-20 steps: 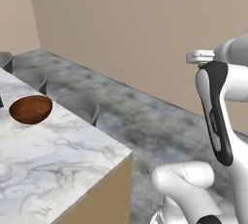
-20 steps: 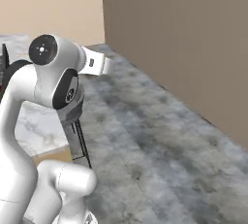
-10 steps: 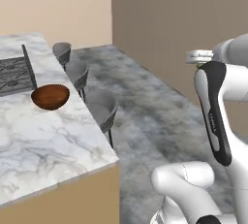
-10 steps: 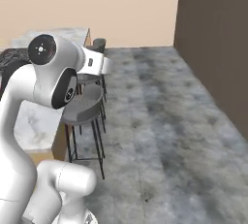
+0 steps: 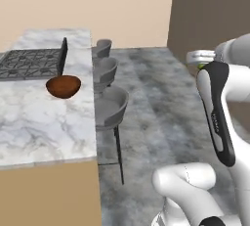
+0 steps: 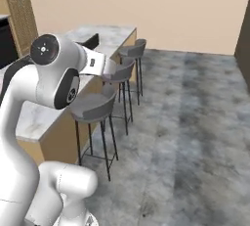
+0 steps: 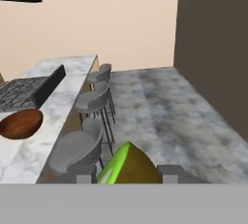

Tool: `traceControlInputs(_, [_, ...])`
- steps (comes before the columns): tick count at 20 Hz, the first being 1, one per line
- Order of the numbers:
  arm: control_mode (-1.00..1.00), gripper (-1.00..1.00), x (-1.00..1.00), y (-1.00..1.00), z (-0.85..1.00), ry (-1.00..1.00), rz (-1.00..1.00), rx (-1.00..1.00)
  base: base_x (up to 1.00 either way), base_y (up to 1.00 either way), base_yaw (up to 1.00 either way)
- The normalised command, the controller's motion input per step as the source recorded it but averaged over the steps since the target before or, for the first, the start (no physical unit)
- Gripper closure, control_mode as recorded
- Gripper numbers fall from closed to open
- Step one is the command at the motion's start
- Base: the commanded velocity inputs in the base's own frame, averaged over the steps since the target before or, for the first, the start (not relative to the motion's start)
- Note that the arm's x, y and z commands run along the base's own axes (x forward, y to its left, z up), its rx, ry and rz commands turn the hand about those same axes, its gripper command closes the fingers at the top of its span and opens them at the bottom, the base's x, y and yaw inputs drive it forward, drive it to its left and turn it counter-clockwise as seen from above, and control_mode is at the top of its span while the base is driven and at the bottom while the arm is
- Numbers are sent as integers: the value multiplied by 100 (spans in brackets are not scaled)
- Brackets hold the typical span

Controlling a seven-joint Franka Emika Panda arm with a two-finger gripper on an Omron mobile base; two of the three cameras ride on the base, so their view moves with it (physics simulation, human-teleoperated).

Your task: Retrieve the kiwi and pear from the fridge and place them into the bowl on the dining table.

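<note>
In the hand view my gripper (image 7: 127,174) is shut on a fruit (image 7: 128,166) that is bright green on one side and olive-brown on the other; whether it is the pear or the kiwi I cannot tell. In the left base view a bit of green fruit (image 5: 207,56) shows at the gripper (image 5: 197,57), high on the right. The reddish-brown bowl (image 5: 63,86) (image 7: 20,123) sits on the marble dining table (image 5: 39,122) (image 7: 63,102) (image 6: 34,117), far to the gripper's left. The fridge is out of view.
Three grey bar stools (image 5: 110,105) (image 6: 93,105) (image 7: 77,148) line the table's right side. A dark cooktop (image 5: 29,63) (image 7: 19,94) lies behind the bowl. A dark brown wall (image 5: 210,14) stands on the right, with grey floor (image 6: 185,122) beside the stools.
The whole picture has swung as the base turned: the table, bowl and stools have come further into view. The arm's pose and its hold on the fruit look unchanged.
</note>
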Motion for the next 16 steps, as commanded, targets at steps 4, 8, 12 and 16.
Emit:
traceControlInputs(4, [100,100,0,0,0,0,0,0,22,-55,54])
traceControlInputs(8, [100,100,0,0,0,0,0,0,44,-72,58])
traceControlInputs(12, [100,100,0,0,0,0,0,0,64,-87,53])
traceControlInputs(16, [100,100,0,0,0,0,0,0,72,-90,51])
